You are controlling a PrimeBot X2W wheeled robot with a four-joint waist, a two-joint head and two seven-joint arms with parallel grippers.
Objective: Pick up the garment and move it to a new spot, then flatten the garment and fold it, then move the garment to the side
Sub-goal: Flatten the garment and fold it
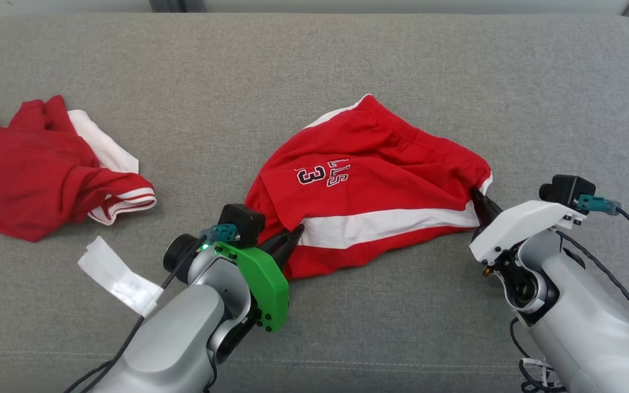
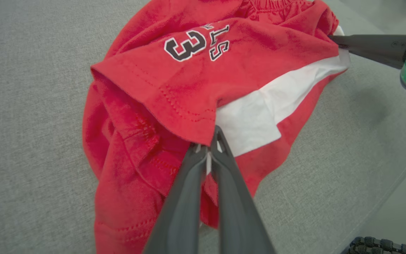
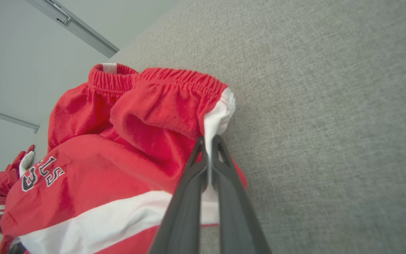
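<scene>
The garment [image 1: 369, 180] is a pair of red shorts with a white side stripe and a "3" print, lying rumpled at the middle of the grey padded surface [image 1: 314, 65]. My left gripper [image 1: 295, 232] is shut on its leg-hem corner; in the left wrist view the fingers [image 2: 220, 165] pinch red and white cloth of the garment [image 2: 189, 77]. My right gripper [image 1: 478, 199] is shut on the waistband end, and in the right wrist view the gripper [image 3: 208, 143] clamps the white stripe of the garment [image 3: 125, 141] by the elastic.
A second red and white garment [image 1: 36, 174] lies bunched at the far left. A white paper tag [image 1: 118, 275] hangs off my left arm's cable. The other arm's finger [image 2: 372, 47] shows at the left wrist view's upper right.
</scene>
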